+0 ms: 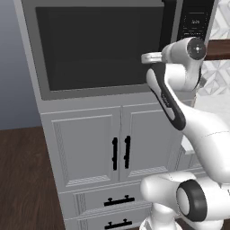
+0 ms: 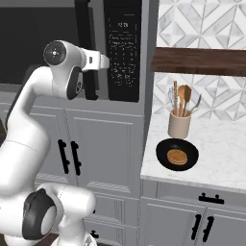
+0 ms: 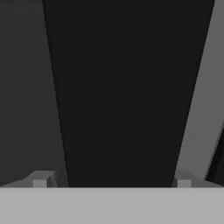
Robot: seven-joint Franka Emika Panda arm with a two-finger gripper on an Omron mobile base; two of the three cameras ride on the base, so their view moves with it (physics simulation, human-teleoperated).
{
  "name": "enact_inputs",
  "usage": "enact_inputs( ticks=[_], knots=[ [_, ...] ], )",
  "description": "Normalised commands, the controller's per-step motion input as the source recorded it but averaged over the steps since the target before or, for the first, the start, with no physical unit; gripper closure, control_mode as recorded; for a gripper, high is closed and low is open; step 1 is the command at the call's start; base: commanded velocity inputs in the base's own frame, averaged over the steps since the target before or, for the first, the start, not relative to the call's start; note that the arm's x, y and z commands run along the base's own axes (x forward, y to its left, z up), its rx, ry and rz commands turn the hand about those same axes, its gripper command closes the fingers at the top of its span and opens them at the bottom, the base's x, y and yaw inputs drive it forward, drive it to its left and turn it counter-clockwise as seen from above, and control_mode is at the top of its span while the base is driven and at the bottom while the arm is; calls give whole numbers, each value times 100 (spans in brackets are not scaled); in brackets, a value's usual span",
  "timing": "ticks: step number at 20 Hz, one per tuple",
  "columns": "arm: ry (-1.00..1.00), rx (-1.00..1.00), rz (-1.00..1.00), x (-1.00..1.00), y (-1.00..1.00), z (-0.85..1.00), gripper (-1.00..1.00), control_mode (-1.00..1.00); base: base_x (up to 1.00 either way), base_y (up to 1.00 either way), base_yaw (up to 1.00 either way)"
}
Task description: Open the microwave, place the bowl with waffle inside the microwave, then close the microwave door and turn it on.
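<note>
The microwave [image 1: 40, 54] is built in above grey cabinets, and its dark glass microwave door [image 1: 99, 45] is shut. My gripper [image 3: 112, 180] is open. Its fingertips [image 3: 41, 179] stand on either side of the door's black vertical bar handle [image 3: 127, 87], which is very close in front of the hand. In the right base view my wrist reaches that handle [image 2: 85, 29] just left of the black control panel [image 2: 124, 48]. The black bowl [image 2: 190, 156] with the golden waffle [image 2: 176, 156] in it sits on the marble counter [image 2: 221, 158] to the right.
A beige crock of wooden utensils [image 2: 179, 124] stands just behind the bowl. A dark wooden shelf [image 2: 199, 61] hangs above the counter. Grey cabinet doors [image 1: 90, 148] with short black handles and drawers lie below the microwave.
</note>
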Motion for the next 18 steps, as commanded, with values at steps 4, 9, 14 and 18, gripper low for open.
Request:
enact_inputs(
  ticks=[4,9,14,18],
  knots=[
    [0,1,-2,81,0,-16,-100,-100,0,0,0],
    [0,0,-1,50,0,-9,100,-100,0,0,0],
    [0,0,0,0,0,0,100,-100,0,0,0],
    [0,0,-4,-51,20,0,100,-100,0,0,0]
  ],
)
